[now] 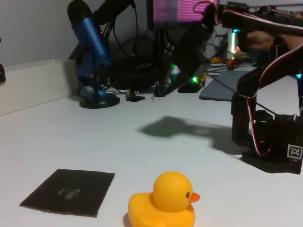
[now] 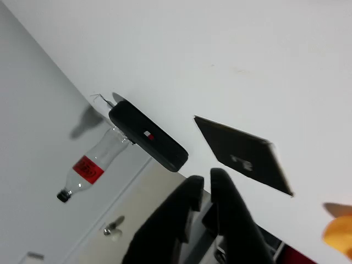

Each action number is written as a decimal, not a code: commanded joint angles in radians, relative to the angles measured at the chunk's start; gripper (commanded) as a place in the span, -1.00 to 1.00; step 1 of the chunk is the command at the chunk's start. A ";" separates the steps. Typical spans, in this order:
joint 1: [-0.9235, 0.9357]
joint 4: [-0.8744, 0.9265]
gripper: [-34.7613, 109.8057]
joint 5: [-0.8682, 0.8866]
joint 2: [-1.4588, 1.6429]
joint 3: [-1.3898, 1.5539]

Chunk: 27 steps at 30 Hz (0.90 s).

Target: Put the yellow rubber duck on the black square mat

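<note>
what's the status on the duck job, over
Tool shut, raised above the table, holding nothing. Yellow rubber duck sits beside black square mat, not on it. Nothing between them.

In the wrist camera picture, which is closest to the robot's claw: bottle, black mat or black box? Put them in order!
1. Black mat, just up and right of the gripper.
2. Black box, up left, at the table edge.
3. Bottle, far left, past the table.

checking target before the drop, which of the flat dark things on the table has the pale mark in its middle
The black square mat, the thin flat sheet left of the yellow rubber duck in the fixed view. The other dark thing is a thick rounded block with a small red-and-white label.
</note>
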 commanded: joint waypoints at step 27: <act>-0.008 -0.006 -0.50 0.009 -0.710 -0.954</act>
